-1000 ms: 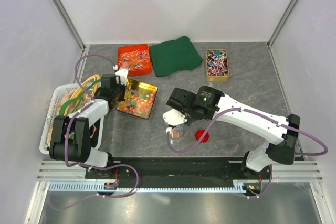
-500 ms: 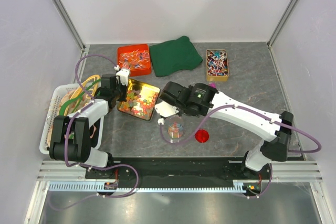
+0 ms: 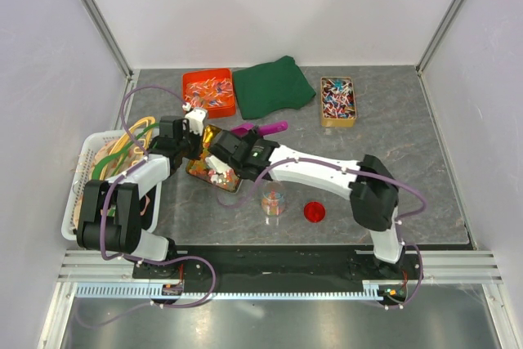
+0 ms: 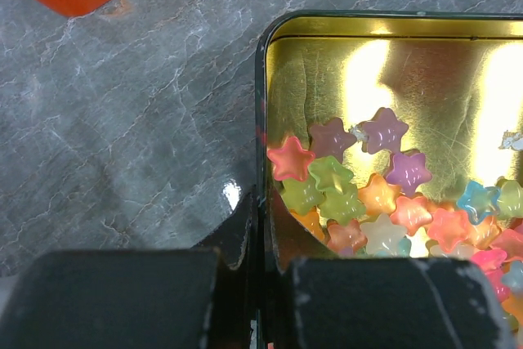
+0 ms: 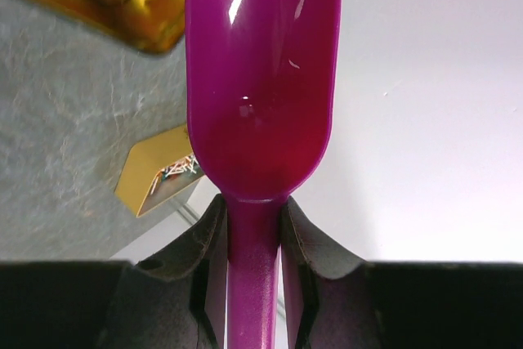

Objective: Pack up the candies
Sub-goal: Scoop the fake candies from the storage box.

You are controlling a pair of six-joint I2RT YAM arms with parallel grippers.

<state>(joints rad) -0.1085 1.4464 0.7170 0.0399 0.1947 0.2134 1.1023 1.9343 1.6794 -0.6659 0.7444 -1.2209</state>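
The candies [image 4: 368, 194] are small star-shaped gummies in orange, pink, green and purple, lying in an open gold tin [image 4: 392, 63]. My left gripper [image 4: 261, 226] is shut on the tin's left rim. In the top view, the left gripper [image 3: 191, 135] holds the tin [image 3: 214, 134], with candies [image 3: 214, 172] showing beside my right arm. My right gripper [image 5: 253, 234] is shut on the handle of an empty magenta scoop [image 5: 260, 79]. It hovers over the tin [image 3: 243, 140], and the scoop [image 3: 270, 127] points left. A small clear jar [image 3: 274, 201] holding some candies stands in front of the tin.
A red lid [image 3: 314, 211] lies right of the jar. An orange tray [image 3: 208, 90], a green cloth [image 3: 274, 86] and a gold box of wrapped sweets [image 3: 337, 100] line the back. A white basket [image 3: 90, 171] sits at the left edge.
My right arm has swung left from above the jar to over the tin, carrying the scoop, which now points left. The left gripper has kept its hold on the tin.
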